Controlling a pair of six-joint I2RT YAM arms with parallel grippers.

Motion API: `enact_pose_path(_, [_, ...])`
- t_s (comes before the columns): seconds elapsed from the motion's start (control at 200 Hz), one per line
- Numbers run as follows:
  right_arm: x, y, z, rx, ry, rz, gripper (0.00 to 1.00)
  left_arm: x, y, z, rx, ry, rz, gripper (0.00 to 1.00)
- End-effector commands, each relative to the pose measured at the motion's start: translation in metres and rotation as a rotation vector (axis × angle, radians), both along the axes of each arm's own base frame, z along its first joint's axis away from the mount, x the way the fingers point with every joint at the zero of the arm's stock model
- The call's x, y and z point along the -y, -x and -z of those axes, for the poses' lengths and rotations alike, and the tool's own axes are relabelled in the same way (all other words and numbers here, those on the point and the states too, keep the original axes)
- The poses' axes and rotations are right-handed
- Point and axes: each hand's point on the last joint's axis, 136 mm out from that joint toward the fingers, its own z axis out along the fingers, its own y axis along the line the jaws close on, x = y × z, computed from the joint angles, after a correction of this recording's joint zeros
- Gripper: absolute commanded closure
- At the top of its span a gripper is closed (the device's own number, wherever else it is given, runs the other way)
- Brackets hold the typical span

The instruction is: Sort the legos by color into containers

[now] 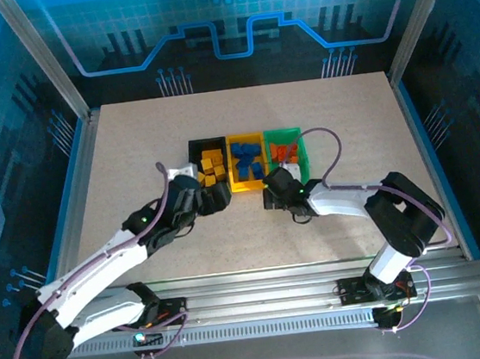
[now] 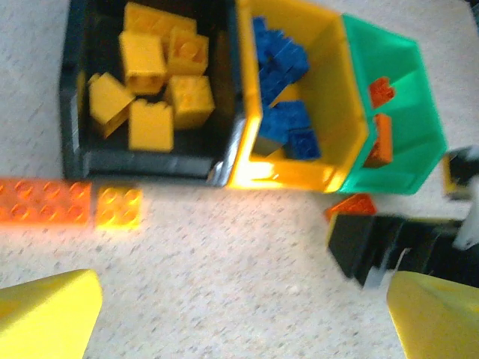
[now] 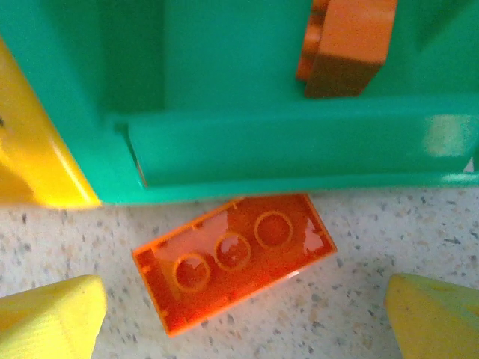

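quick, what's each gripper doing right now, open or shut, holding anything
left gripper: open, holding nothing
right gripper: open, holding nothing, poised over a loose orange-red lego

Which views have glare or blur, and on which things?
Left wrist view: strong glare on the near wall of the yellow plastic bin, everything soft. Right wrist view: pale reflection on the rim of the green plastic bin; the flat orange brick is sharp. Top view: evenly lit speckled table.
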Motion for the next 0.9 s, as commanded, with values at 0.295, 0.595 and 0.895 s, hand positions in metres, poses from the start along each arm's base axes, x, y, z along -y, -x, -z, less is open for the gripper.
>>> enact_pose_path(0.295, [0.048, 0.013, 0.013, -0.040, 0.205, 0.237, 0.27, -0.023, 0.027, 0.018, -0.025, 0.039, -0.053, 0.01])
enact_pose_path(0.595, [0.067, 0.019, 0.025, -0.098, 0.133, 0.179, 0.33, -0.025, 0.031, 0.025, -0.037, 0.035, -0.049, 0.01])
enact_pose_path(0.895, [0.069, 0.004, 0.025, -0.107, 0.106, 0.132, 0.52, -0.029, 0.035, 0.031, -0.053, 0.012, -0.052, 0.01])
